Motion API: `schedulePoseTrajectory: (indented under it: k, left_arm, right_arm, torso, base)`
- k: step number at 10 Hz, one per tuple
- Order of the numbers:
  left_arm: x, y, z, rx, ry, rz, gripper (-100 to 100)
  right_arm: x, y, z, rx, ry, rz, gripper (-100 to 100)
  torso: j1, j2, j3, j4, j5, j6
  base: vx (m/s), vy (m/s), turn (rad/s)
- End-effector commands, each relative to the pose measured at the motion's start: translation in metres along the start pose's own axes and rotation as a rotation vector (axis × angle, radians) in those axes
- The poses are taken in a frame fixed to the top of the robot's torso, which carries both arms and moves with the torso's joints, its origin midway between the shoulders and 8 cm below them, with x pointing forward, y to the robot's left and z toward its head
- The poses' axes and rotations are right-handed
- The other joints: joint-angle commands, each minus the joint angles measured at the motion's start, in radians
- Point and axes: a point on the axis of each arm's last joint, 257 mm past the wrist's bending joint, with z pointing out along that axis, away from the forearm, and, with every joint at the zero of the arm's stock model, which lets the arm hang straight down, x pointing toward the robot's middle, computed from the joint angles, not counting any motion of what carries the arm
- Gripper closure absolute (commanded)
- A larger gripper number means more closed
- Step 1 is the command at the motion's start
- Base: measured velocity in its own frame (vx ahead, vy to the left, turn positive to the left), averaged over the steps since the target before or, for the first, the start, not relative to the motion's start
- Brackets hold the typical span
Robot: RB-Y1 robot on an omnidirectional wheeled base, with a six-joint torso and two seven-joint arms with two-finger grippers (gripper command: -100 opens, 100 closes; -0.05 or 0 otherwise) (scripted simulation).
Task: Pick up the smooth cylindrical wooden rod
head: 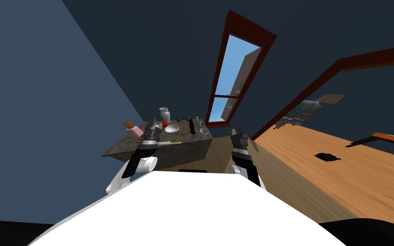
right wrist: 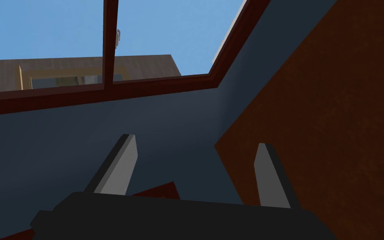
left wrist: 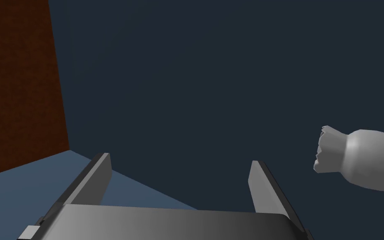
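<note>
The left gripper (left wrist: 179, 160) is released, its two blades spread wide with nothing between them. It hangs over the near part of a stone-topped table (head: 189, 151). Just off one of its fingers (left wrist: 264, 187) is a white vase (left wrist: 355, 164), its frilled mouth turned toward the gripper but clear of it. A white bowl (head: 172, 128) sits close by on the gripper's right, with a small red thing (head: 164, 124) just beyond the fingertips. A pink soap dispenser (head: 132, 129) with an orange pump stands to the gripper's left. A pale knife with a yellow handle (head: 169, 143) lies by the near edge, right of the wrist. Farther right, past the bowl, a thin brown stick (head: 183, 133) lies flat on the top beside a long dark object (head: 192, 127). It looks like the rod, though it is too small to be sure. The right gripper (right wrist: 196, 141) is well off to the right, past the table's end and above the wooden floor (head: 341, 179), with its blades also apart and empty.
</note>
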Motion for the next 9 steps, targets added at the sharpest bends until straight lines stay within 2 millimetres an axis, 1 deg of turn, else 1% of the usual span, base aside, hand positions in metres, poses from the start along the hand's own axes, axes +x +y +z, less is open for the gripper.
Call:
schedulePoseTrajectory:
  k: [1,2,3,4,5,6,7,8,9]
  left_arm:
    - [0.003,0.009,0.008,-0.030,0.022,-0.032,-100]
    - [0.003,0.015,0.008,-0.055,0.022,-0.032,-100]
    - [0.007,0.020,0.014,-0.073,0.040,-0.060,-100]
    - [0.007,0.027,0.014,-0.099,0.040,-0.060,-100]
    - [0.010,0.031,0.021,-0.113,0.059,-0.089,-100]
    - [0.011,0.039,0.020,-0.144,0.058,-0.088,-100]
    - [0.014,0.043,0.026,-0.161,0.076,-0.117,-100]
    - [0.014,0.050,0.025,-0.192,0.075,-0.116,-100]
    - [0.018,0.055,0.032,-0.212,0.093,-0.145,-100]
  right_arm:
    - [0.000,0.000,0.000,0.000,0.000,0.000,0]
    - [0.000,0.000,0.000,0.000,0.000,0.000,0]
    - [0.000,0.000,0.000,0.000,0.000,0.000,0]
    - [0.000,0.000,0.000,0.000,0.000,0.000,0]
    - [0.000,0.000,0.000,0.000,0.000,0.000,0]
    - [0.000,0.000,0.000,0.000,0.000,0.000,0]
    - [0.000,0.000,0.000,0.000,0.000,0.000,0]
    - [0.000,0.000,0.000,0.000,0.000,0.000,0]
    - [0.000,0.000,0.000,0.000,0.000,0.000,0]
  torso:
    - [0.000,0.000,0.000,0.000,0.000,0.000]
    - [0.000,0.000,0.000,0.000,0.000,0.001]
    - [0.000,-0.001,0.000,0.000,0.000,0.000]
    - [0.001,0.000,0.000,0.000,0.000,0.000]
    - [0.001,0.000,0.000,0.000,0.000,0.000]
    - [0.001,0.001,0.001,0.000,0.000,0.000]
    - [0.000,0.000,0.000,0.000,0.000,0.000]
    - [0.001,0.001,0.000,0.000,0.000,0.000]
    - [0.001,0.000,0.000,0.000,0.000,0.000]
  base:
    - [-0.042,0.038,-0.152]
    - [-0.040,0.044,-0.068]
    - [-0.053,0.058,-0.110]
    - [-0.052,0.051,-0.086]
    - [-0.071,0.046,-0.177]
    - [-0.053,0.039,-0.082]
    - [-0.061,0.049,-0.131]
    - [-0.054,0.054,-0.106]
    - [-0.070,0.057,-0.184]
